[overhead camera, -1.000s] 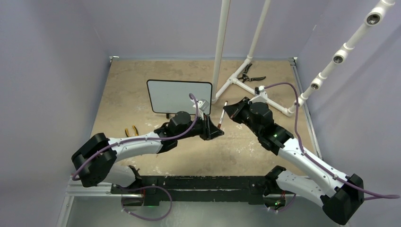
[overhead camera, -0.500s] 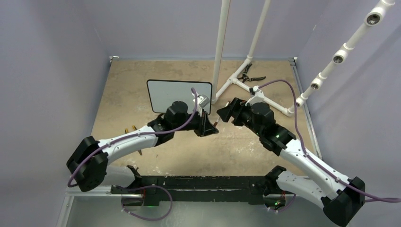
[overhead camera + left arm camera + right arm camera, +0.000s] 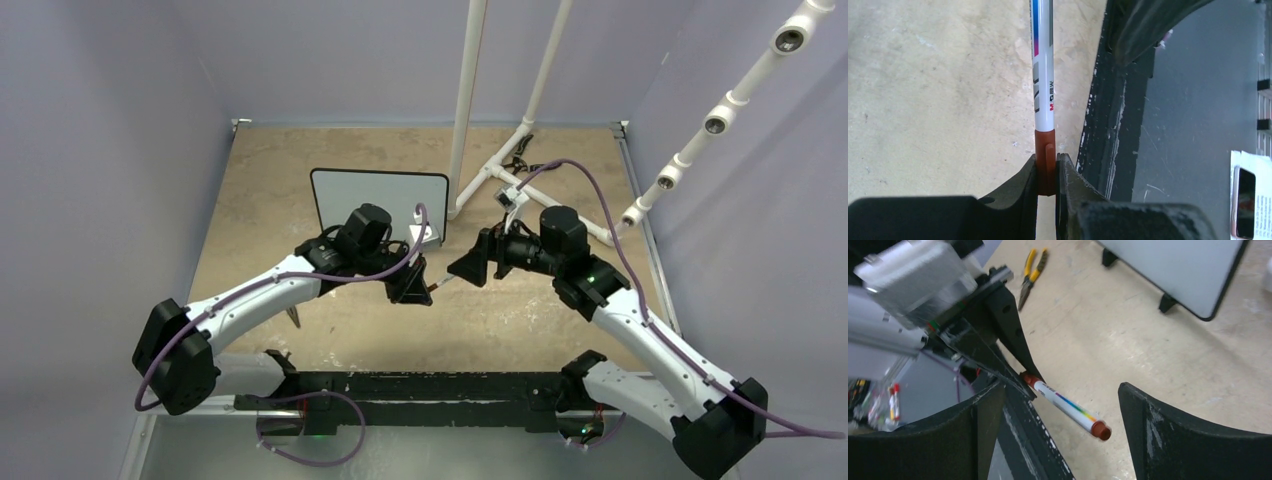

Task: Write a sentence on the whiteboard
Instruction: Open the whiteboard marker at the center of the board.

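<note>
My left gripper (image 3: 1047, 161) is clamped on the marker's (image 3: 1043, 75) red end; the barrel points right, between my right gripper's (image 3: 1060, 388) wide-apart jaws. The whiteboard (image 3: 378, 198) stands blank just far of the left arm.

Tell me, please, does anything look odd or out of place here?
The left gripper pinches the marker only by what looks like its red cap end, which is odd for writing. Yellow pliers lie on the table; the whiteboard is blank.
</note>
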Motion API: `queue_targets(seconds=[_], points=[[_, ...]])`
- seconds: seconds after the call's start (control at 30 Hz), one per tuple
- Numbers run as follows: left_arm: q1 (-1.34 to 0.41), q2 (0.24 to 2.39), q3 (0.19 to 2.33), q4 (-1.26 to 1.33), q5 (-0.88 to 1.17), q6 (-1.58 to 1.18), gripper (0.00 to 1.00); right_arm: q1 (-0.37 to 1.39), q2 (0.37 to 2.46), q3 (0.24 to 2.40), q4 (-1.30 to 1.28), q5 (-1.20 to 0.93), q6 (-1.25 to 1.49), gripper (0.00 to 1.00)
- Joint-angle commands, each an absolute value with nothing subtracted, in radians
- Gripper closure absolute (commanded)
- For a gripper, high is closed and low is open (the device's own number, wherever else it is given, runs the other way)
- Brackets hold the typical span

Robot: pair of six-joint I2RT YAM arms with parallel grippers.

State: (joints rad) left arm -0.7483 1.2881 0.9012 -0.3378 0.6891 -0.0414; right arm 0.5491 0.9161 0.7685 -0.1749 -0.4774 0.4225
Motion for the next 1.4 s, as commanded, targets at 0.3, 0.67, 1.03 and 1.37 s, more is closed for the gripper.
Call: queue_targets(seconds=[0.3, 0.67, 1.03, 1.37], points=[[-0.751, 1.236, 0.9, -0.374, 0.893, 0.078, 1.0, 0.546, 1.003, 0.787, -0.149, -0.852, 0.297, 0.53], [-0.751, 1.234, 0.894, -0.372, 0.904, 0.08, 1.0, 0.546, 1.01, 0.776, -0.146, -0.963, 0.29, 0.74], [-0.751, 1.225, 0.889, -0.368, 0.889, 0.08, 1.0, 0.546, 0.987, 0.752, -0.062, -1.042, 0.344, 1.0], [-0.754, 1.129, 0.823, -0.292, 0.852, 0.039, 1.0, 0.545, 0.931, 0.864, -0.259, -0.946, 0.258, 1.0]])
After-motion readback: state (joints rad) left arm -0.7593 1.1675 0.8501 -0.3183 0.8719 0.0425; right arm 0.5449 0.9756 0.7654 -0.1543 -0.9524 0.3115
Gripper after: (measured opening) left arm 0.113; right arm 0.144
